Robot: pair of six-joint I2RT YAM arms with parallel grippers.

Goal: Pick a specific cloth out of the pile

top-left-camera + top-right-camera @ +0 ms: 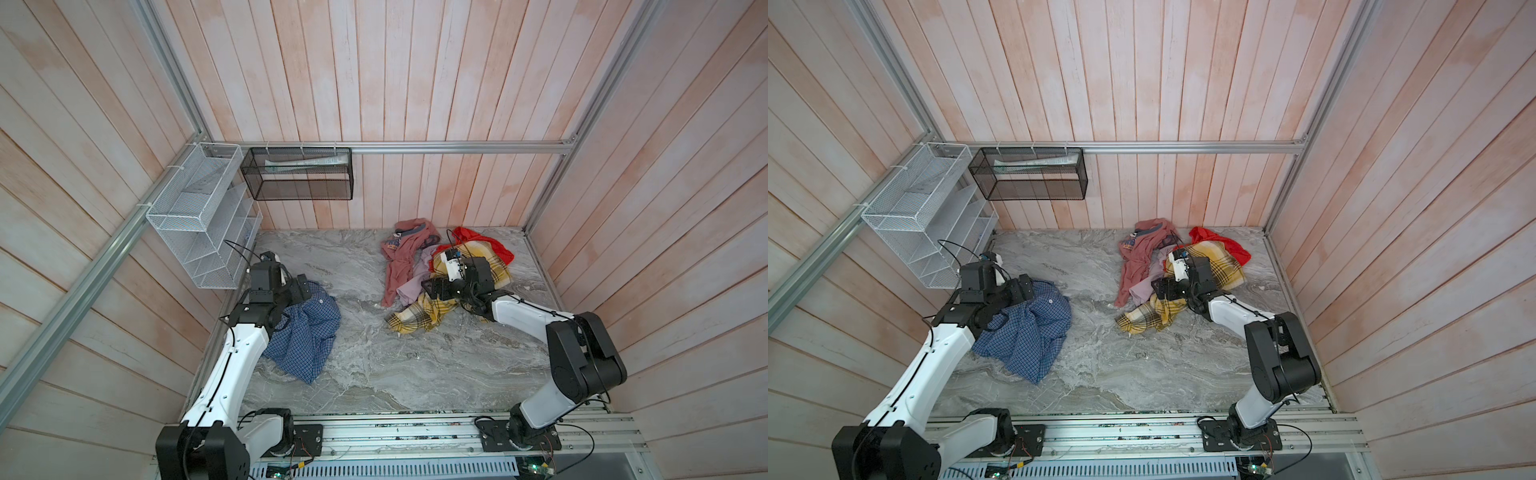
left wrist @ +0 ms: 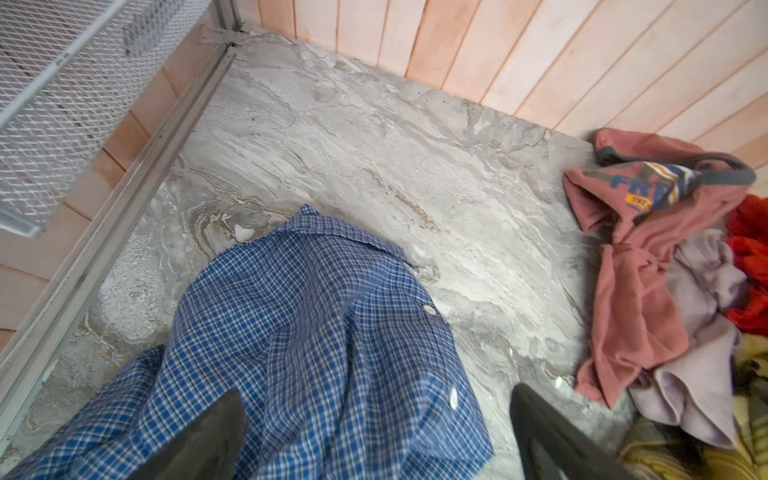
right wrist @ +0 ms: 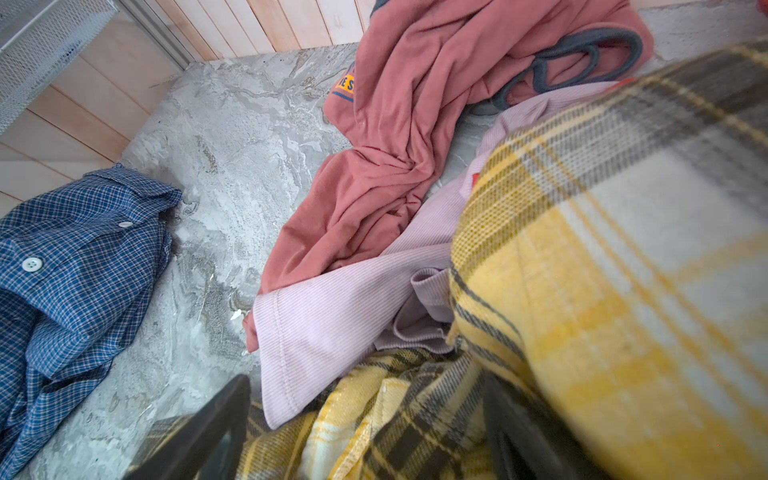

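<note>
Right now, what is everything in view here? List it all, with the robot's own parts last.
blue checked shirt: one, blue with a fine check, left part of the table, apart from the pile
yellow plaid cloth: one, yellow with dark lines, near side of the pile
red cloth: one, bright red, pile's far right edge
pink garment: one, dusty pink, pile's left side
lilac garment: one, pale lilac, between pink and plaid
wire rack: one, white, left wall
mesh basket: one, black, back wall, holding papers
table: one, grey marble
left gripper: one, black, open over the shirt
right gripper: one, black, open over the plaid cloth
</note>
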